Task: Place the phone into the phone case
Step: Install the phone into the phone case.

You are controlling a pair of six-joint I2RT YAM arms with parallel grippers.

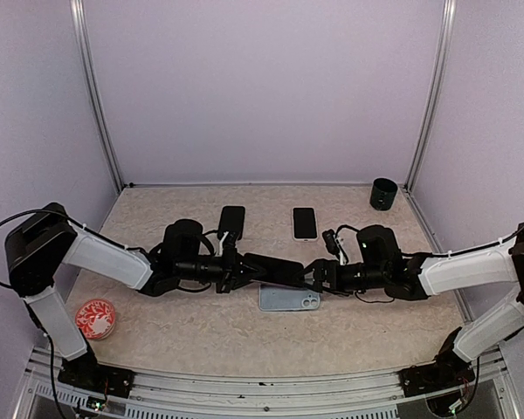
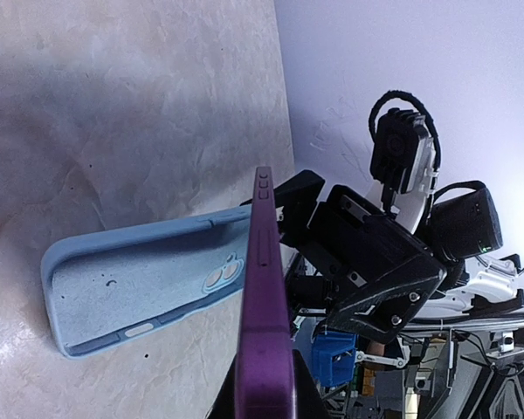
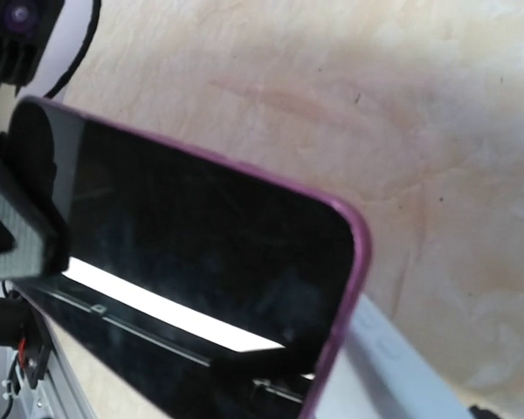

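Observation:
A purple phone [image 1: 275, 270] hangs edge-up between both grippers, just above a light blue phone case [image 1: 288, 300] that lies open side up on the table. My left gripper [image 1: 237, 272] is shut on the phone's left end and my right gripper [image 1: 313, 276] is open near its right end. In the left wrist view the phone [image 2: 265, 305] stands edge-on between my fingers, with the case [image 2: 131, 279] to its left. In the right wrist view the phone's black screen [image 3: 201, 253] fills about half the frame. A corner of the case [image 3: 402, 375] shows below it.
A black phone-shaped thing [image 1: 231, 220] and a white-edged phone [image 1: 305, 223] lie behind the grippers. A black cup [image 1: 383, 194] stands at the back right corner. A red and white round object [image 1: 95, 318] sits at the front left.

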